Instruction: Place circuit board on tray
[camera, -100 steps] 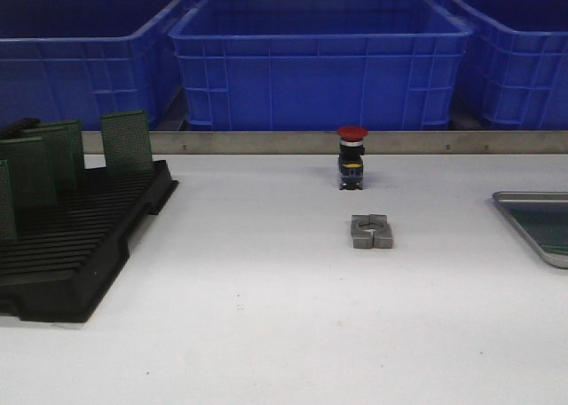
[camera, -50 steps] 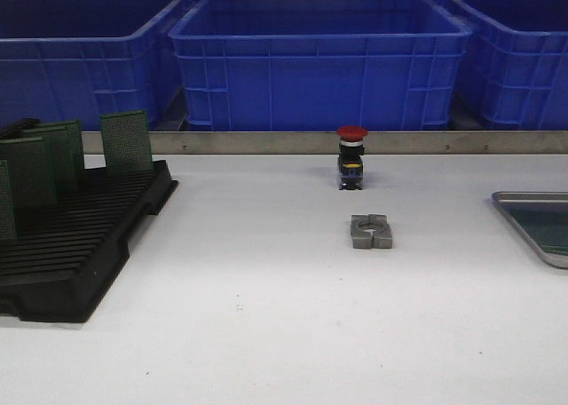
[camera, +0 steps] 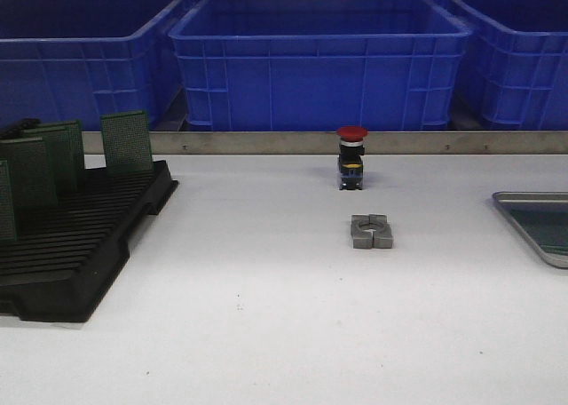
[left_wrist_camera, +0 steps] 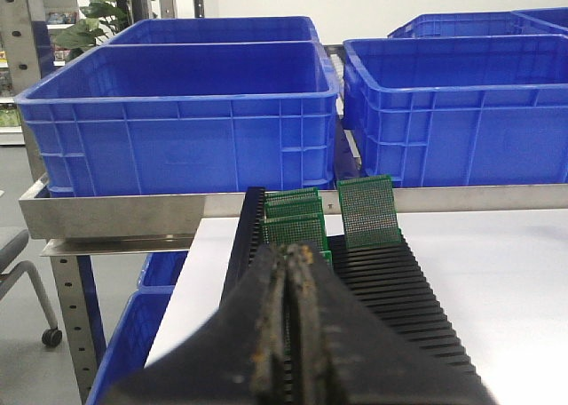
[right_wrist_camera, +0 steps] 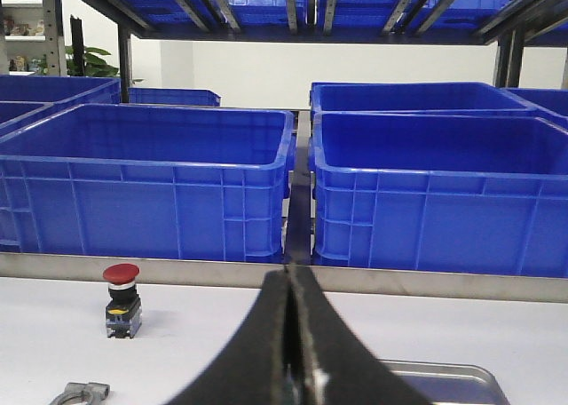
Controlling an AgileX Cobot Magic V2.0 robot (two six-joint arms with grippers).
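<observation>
While neither arm shows in front, both the left gripper and right gripper are closed, empty.

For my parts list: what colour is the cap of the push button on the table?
Red. The push button has a red cap on a black body, clearest in the front view.

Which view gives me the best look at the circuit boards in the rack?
The left wrist view: the circuit boards stand upright in the black rack, facing the camera, just past the shut left gripper. The front view shows them smaller, at the table's left edge. The right wrist view misses them.
</observation>
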